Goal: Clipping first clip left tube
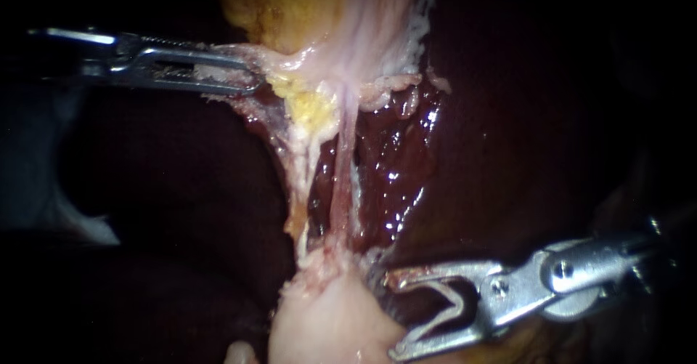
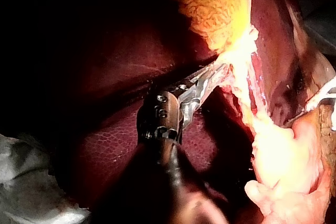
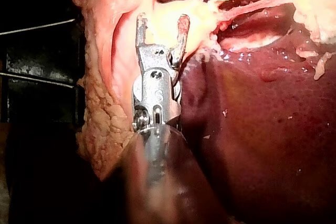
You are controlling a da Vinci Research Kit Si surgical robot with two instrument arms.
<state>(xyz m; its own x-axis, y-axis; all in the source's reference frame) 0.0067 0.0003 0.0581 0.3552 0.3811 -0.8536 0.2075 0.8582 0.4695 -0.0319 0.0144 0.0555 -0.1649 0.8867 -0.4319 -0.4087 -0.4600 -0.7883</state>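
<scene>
- left instrument (image 1: 250, 75) comes in over the dark liver (image 1: 508, 153), and its long thin jaws are clamped tight on the pale ragged tissue right at the lower end of the gallbladder (image 1: 319, 8)
- the gallbladder is yellowish with pinkish-white strands running down off it
- 2 tubes hang from that spot, side by side but not touching, with wet dark red liver showing in the gap
- the left tube (image 1: 296, 182) is the whitish-yellow, frayed one, and it's stretched between the gripped tissue and a pale fatty lump (image 1: 327, 328)
- the right tube (image 1: 341, 182) is thinner and pinker, just beside it
- right instrument (image 1: 392, 313) comes in from the lower right corner of the endoscope view, jaws spread wide
- there's a V-shaped clip (image 1: 459, 306) sitting between those jaws, touching both of them
- those jaws are down by the fatty lump, tips just beside it and pointing at it
- so the clip is well clear of the left tube, nothing is around the tube at this point
- the right wrist view shows the same thing: 2 prongs standing apart with pale tissue right ahead of them and liver alongside the shaft
- in the left wrist view the left instrument's jaws are buried in the whitish tissue under the yellow gallbladder
</scene>
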